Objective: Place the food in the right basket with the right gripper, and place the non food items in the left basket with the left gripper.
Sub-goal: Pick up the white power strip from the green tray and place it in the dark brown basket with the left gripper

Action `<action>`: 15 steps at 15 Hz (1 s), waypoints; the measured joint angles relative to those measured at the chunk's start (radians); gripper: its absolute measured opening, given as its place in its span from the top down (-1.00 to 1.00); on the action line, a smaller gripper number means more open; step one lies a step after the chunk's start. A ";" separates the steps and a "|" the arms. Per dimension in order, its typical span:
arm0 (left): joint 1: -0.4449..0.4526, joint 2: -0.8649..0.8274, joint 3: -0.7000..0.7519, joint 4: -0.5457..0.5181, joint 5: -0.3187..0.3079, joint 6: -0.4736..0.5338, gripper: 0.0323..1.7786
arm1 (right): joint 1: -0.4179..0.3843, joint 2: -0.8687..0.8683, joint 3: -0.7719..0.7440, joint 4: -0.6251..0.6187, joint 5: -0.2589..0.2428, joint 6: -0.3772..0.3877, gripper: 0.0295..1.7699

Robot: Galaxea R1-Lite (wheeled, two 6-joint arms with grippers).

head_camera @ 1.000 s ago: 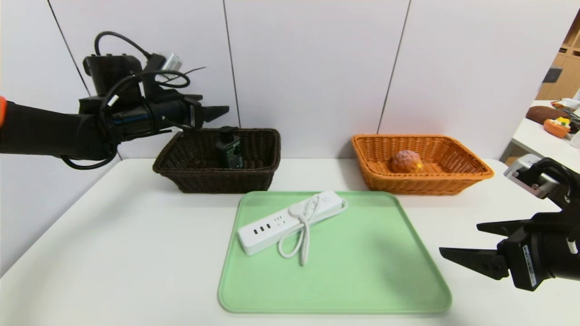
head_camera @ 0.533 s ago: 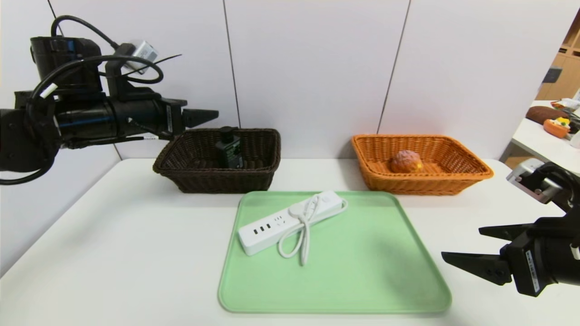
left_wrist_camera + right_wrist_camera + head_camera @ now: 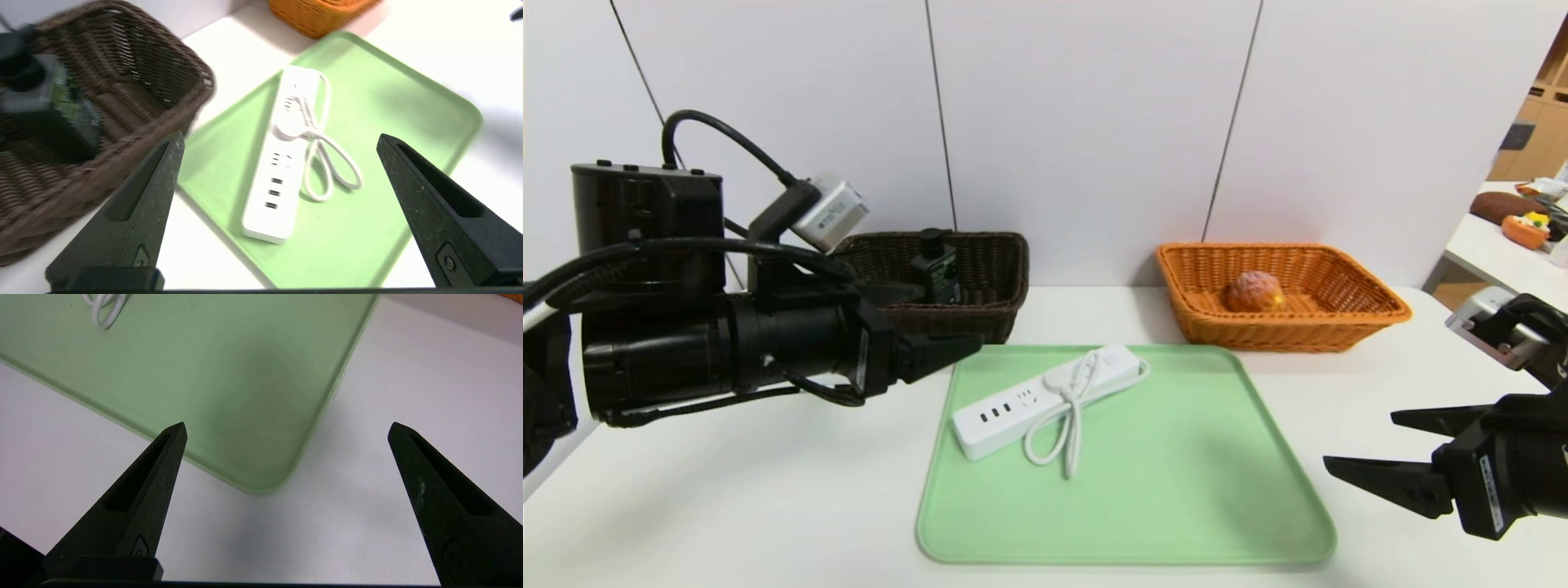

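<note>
Head view: left gripper now swung lower, spread wide and empty, nearer power strip ahead, strip seemingly next.

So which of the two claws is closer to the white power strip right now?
The left. The left gripper hangs open just beyond the strip's left end; the right gripper is open past the tray's right edge.
</note>
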 joint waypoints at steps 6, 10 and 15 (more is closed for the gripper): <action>-0.223 0.037 0.054 0.001 0.114 0.004 -0.90 | 0.001 -0.012 0.010 -0.001 0.001 0.000 -0.92; -0.271 0.129 0.024 0.011 0.120 0.014 -0.90 | 0.001 -0.012 0.011 -0.001 0.003 0.001 -0.92; -0.263 0.256 -0.070 0.075 0.125 0.091 -0.90 | -0.007 -0.012 0.015 -0.001 0.007 0.000 -0.92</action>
